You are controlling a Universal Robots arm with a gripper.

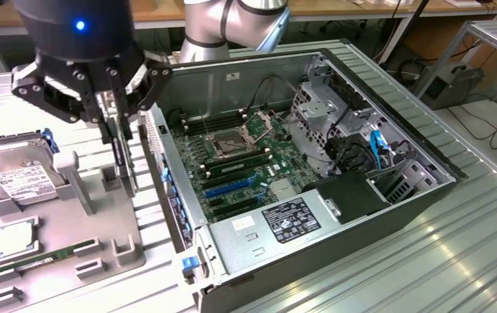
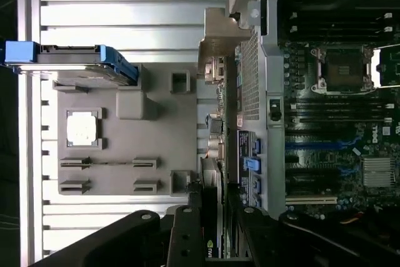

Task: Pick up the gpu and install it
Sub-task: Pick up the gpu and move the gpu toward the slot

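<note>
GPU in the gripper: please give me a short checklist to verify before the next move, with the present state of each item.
1. gripper shut on the gpu: ok.
2. gpu held upright on its edge: ok.
3. gpu lifted clear of the grey holder tray: cannot tell.
4. blue expansion slots on the motherboard free: ok, they look empty.
5. gpu above the open computer case: not ok, it hangs outside the case wall, over the tray.
</note>
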